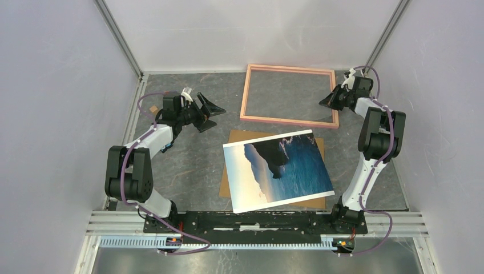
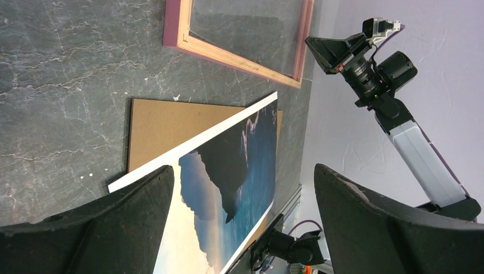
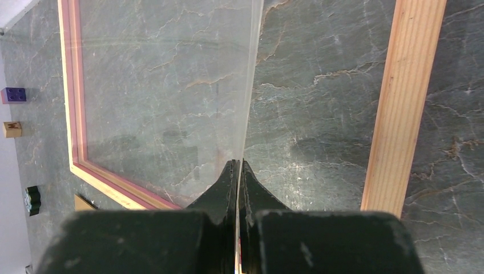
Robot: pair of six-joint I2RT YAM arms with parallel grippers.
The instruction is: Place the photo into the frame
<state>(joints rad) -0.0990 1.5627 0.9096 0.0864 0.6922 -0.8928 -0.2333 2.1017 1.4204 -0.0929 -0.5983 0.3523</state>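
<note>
- Two grippers to log. Your left gripper [image 1: 217, 116] stands released, its fingers spread wide with nothing between them. Your right gripper [image 3: 238, 165] is clenched, tips pressed together.
- The photo [image 1: 278, 170] lies face up and skewed on the brown backing board [image 1: 242, 137], at the near middle of the worktop [image 1: 194, 165], between your two arms.
- It is well apart from both grippers: the left one sits off its far-left corner and the right one beyond its far-right corner.
- In your left wrist view the picture shows low between the spread fingers, white border toward the frame.
- The frame [image 1: 288, 121] lies flat at the far side, right of centre. A strip of worktop shows between it and the photo's far corner.
- The right gripper is just inside the frame's right rail.
- In the right wrist view the thin edge of the clear pane [image 3: 165, 85] runs straight into the closed tips. You cannot tell whether it is pinched or only met.
- The surface is dark grey with pale marbled veins.
- A purple block [image 3: 12, 95], a small lettered wooden cube [image 3: 11, 129] and a small dark piece [image 3: 32, 200] sit beyond the frame's left rail.
- The room has plain pale walls [image 1: 57, 85] on three sides and an aluminium rail [image 1: 114, 220] along the near edge carrying the arm bases.
</note>
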